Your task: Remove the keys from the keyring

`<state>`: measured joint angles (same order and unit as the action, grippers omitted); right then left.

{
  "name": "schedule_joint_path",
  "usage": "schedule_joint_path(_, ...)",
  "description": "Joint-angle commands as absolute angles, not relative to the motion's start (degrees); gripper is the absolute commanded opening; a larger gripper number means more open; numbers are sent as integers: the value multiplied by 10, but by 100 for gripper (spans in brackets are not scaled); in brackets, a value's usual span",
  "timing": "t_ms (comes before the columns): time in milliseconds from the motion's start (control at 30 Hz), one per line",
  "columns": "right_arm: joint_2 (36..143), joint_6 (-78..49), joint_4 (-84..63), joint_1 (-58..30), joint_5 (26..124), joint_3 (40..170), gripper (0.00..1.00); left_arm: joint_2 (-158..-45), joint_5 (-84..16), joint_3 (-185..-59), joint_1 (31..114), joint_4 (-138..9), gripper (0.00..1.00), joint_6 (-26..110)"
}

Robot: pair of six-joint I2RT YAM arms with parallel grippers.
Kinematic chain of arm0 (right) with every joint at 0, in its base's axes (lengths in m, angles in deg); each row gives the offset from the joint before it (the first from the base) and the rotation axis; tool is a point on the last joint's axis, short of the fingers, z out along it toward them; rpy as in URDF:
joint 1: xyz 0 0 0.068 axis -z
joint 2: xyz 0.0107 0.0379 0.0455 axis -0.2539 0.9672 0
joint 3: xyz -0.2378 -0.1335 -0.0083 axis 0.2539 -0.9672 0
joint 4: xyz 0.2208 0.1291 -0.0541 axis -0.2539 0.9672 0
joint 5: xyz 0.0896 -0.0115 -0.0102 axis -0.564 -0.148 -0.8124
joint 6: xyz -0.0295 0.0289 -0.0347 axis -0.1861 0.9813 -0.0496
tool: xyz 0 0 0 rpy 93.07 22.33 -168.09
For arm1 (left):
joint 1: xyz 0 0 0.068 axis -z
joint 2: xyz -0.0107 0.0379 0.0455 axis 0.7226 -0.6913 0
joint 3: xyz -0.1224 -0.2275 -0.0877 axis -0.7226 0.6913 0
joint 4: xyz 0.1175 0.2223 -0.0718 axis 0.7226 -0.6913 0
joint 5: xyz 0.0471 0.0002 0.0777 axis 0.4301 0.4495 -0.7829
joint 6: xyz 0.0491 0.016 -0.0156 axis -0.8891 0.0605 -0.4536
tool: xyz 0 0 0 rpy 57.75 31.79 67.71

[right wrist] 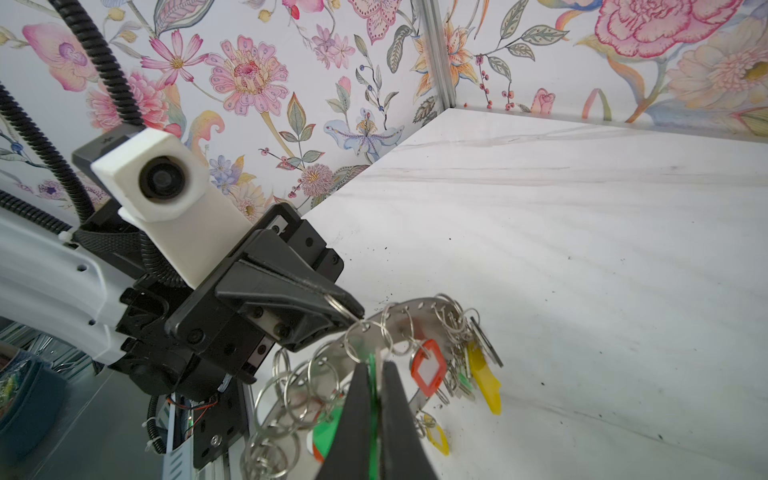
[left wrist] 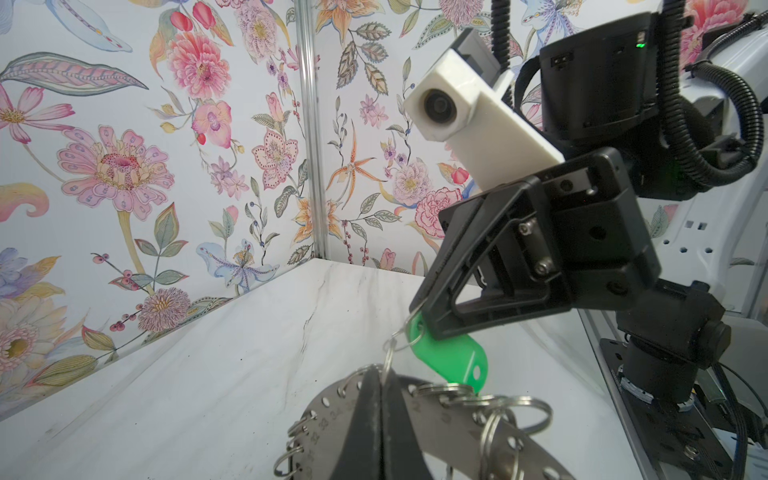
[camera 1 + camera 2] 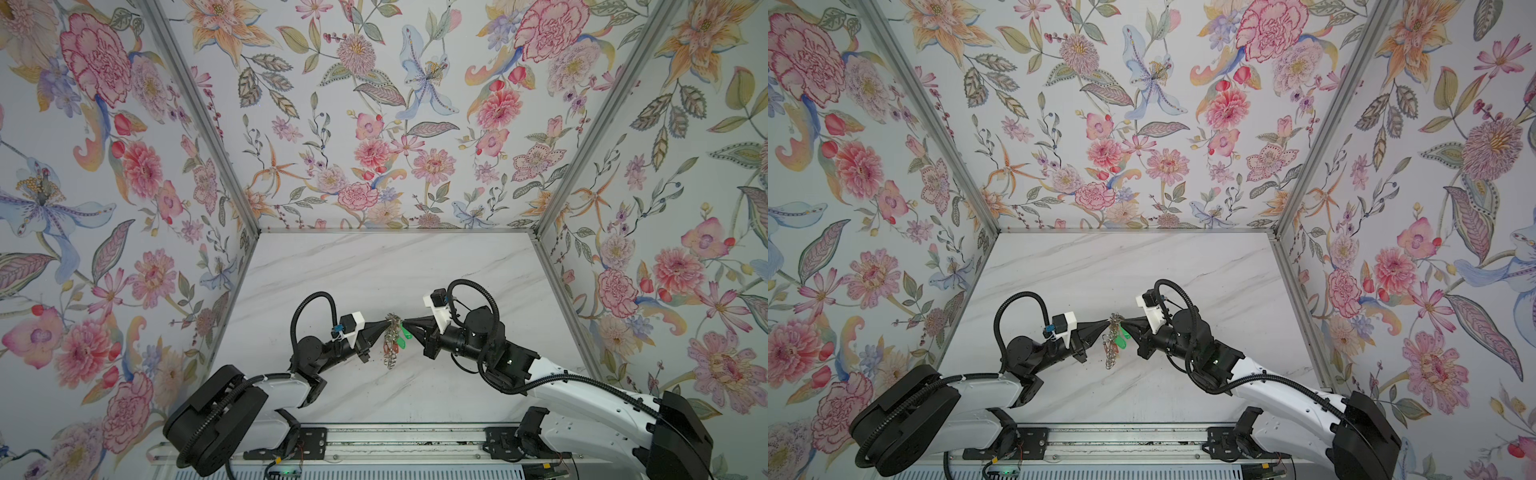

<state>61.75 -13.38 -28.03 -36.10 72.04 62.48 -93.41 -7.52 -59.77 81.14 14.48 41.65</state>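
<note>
The keyring (image 3: 390,338) (image 3: 1112,338), a flat grey metal disc with holes along its rim (image 2: 332,411) (image 1: 415,307), hangs above the marble table between both arms. My left gripper (image 3: 384,323) (image 3: 1106,323) (image 2: 380,372) is shut on one small split ring (image 1: 336,305) at the disc's rim. My right gripper (image 3: 406,323) (image 3: 1126,323) (image 1: 376,363) is shut on a green tag (image 2: 449,357) (image 3: 402,338) linked to that ring. The keys (image 1: 478,336) dangle in a bunch with red (image 1: 428,370) and yellow (image 1: 484,374) tags. Most key blades are hidden in the bunch.
The white marble table (image 3: 374,270) is walled by floral panels on three sides, with metal corner posts (image 3: 536,232). A metal rail (image 3: 395,440) carrying both arm bases runs along the front edge. Dark specks (image 1: 374,249) lie on the table under the bunch.
</note>
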Motion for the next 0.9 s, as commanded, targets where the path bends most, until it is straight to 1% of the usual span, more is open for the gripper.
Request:
schedule_joint_path(0,584,-146,-215,-311,741,625,0,-902,-113,-612,783,194,0,403)
schedule_joint_path(267,586,-172,-163,-247,695,690,0,-856,-41,-628,783,82,0,370)
schedule_joint_path(533,617,-190,-152,-229,693,734,0,-806,4,-648,783,-57,0,318)
schedule_joint_path(600,626,-188,-157,-209,696,743,0,-798,8,-650,784,-81,0,307)
schedule_joint_path(733,643,-186,-158,-202,694,768,0,-791,7,-652,785,-133,0,272)
schedule_joint_path(867,661,-186,-152,-194,695,794,0,-796,1,-643,788,-143,0,256)
